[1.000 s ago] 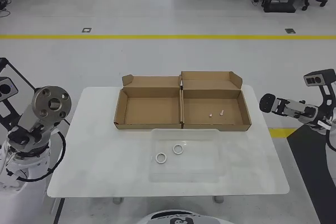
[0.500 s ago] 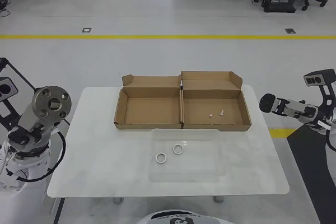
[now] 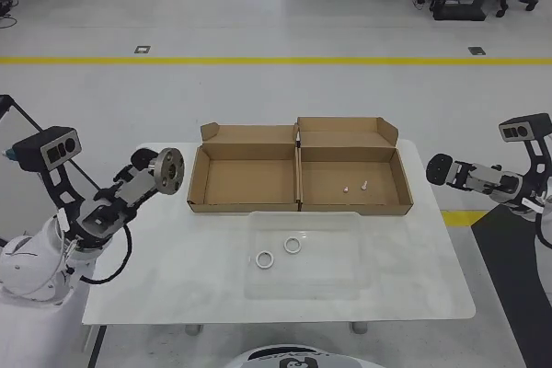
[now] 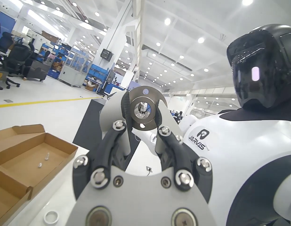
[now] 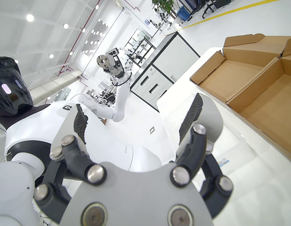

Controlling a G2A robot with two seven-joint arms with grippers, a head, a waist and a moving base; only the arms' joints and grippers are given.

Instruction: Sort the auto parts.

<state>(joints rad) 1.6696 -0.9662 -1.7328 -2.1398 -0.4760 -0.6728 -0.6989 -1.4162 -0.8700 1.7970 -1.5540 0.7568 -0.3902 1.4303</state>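
Beside left box, left gripper clamped on flange; right gripper apart. Carry step, I judge. Next I centre over left box, lower, release.

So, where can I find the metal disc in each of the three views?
Top view: the metal disc is in the left gripper, beside the cardboard boxes.
Left wrist view: clamped in that gripper, close to the camera.
Right wrist view: far off, at the other arm's tip.
Shared landmark: the cardboard boxes.
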